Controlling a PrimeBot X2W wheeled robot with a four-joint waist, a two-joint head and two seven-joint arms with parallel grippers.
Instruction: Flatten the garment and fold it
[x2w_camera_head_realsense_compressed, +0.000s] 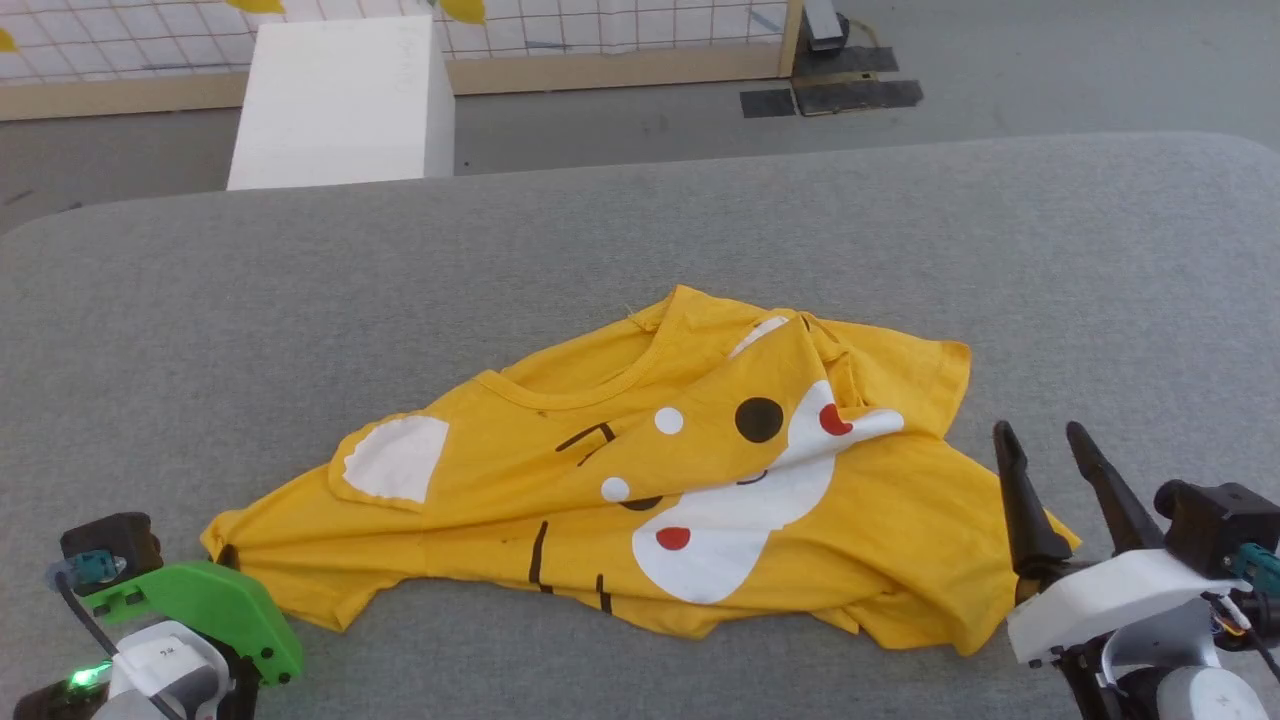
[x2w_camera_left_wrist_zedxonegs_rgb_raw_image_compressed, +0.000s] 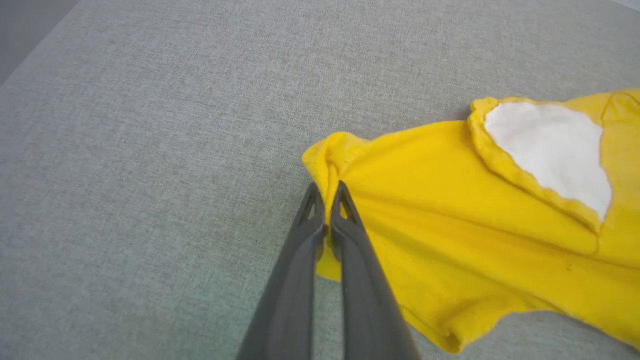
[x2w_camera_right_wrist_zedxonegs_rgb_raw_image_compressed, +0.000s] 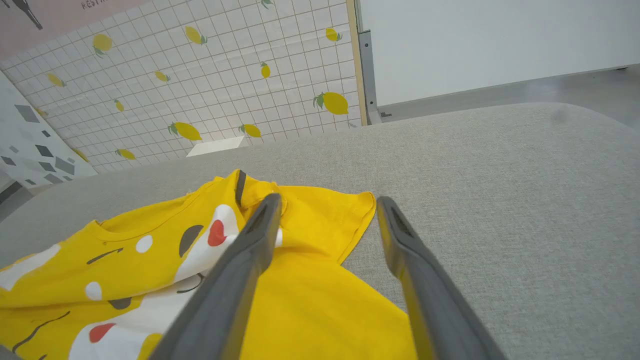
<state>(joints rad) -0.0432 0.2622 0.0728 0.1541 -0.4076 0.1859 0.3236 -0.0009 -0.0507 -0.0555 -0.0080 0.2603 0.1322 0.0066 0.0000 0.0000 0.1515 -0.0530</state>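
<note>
The garment (x2w_camera_head_realsense_compressed: 700, 470), a bright yellow T-shirt with a tiger face print, lies crumpled on the grey padded table (x2w_camera_head_realsense_compressed: 640, 240), its collar towards the far side. In the left wrist view my left gripper (x2w_camera_left_wrist_zedxonegs_rgb_raw_image_compressed: 327, 188) is shut on a bunched yellow corner of the garment (x2w_camera_left_wrist_zedxonegs_rgb_raw_image_compressed: 450, 210) at its left end. That arm's green wrist cover (x2w_camera_head_realsense_compressed: 210, 605) sits at the garment's near-left corner. My right gripper (x2w_camera_head_realsense_compressed: 1045, 440) stands open at the garment's right edge, with nothing between its fingers. In the right wrist view its left finger (x2w_camera_right_wrist_zedxonegs_rgb_raw_image_compressed: 250, 245) hangs over the yellow cloth (x2w_camera_right_wrist_zedxonegs_rgb_raw_image_compressed: 310, 215) and the other over bare table.
A white box (x2w_camera_head_realsense_compressed: 340, 100) stands on the floor beyond the table's far edge. Behind it runs a gridded wall panel (x2w_camera_head_realsense_compressed: 600, 30) with lemon prints and a wooden frame. Dark plates (x2w_camera_head_realsense_compressed: 830, 95) lie on the floor at the back right. Bare table surrounds the garment.
</note>
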